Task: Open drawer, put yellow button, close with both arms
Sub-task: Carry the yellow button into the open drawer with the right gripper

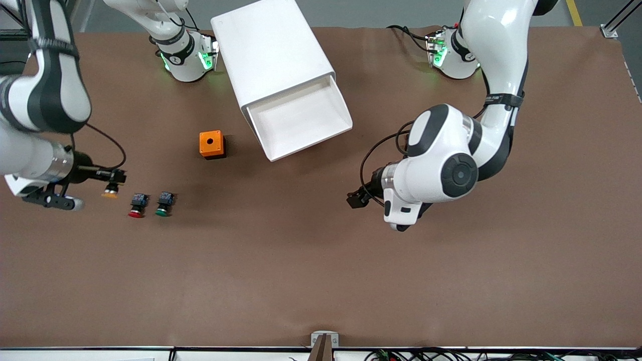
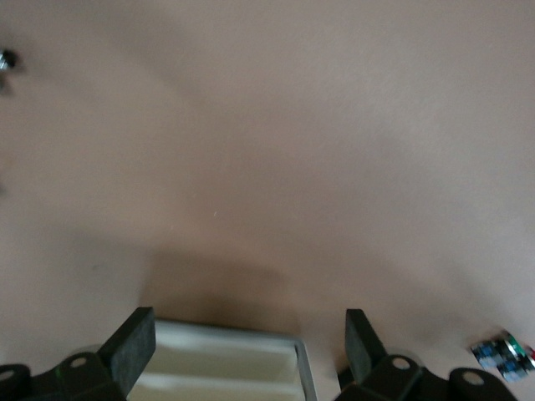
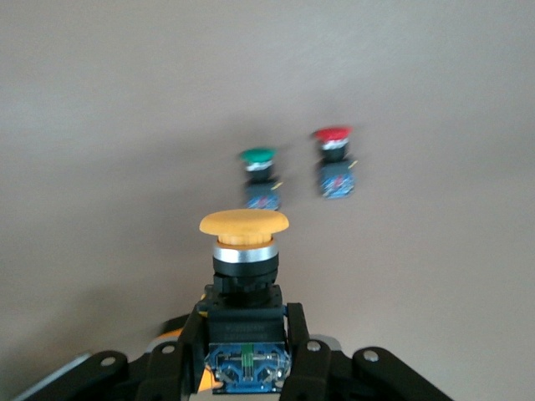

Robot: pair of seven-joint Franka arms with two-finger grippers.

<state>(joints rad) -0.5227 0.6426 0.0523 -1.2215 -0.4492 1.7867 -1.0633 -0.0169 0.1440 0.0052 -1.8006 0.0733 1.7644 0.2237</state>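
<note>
The white cabinet (image 1: 273,55) stands at the table's back, and its top drawer (image 1: 301,120) is pulled out and empty. My right gripper (image 1: 116,179) is shut on the black-and-blue body of the yellow button (image 1: 110,192), high over the table at the right arm's end. In the right wrist view the yellow button (image 3: 244,242) stands up between the fingers (image 3: 185,351). My left gripper (image 1: 354,199) is open and empty over bare table, nearer the front camera than the drawer. A corner of the drawer (image 2: 234,363) shows between its open fingers (image 2: 134,347).
A red button (image 1: 137,204) and a green button (image 1: 164,203) stand side by side on the table. They also show in the right wrist view, red (image 3: 333,159) and green (image 3: 259,175). An orange box (image 1: 211,144) with a round hole sits beside the drawer.
</note>
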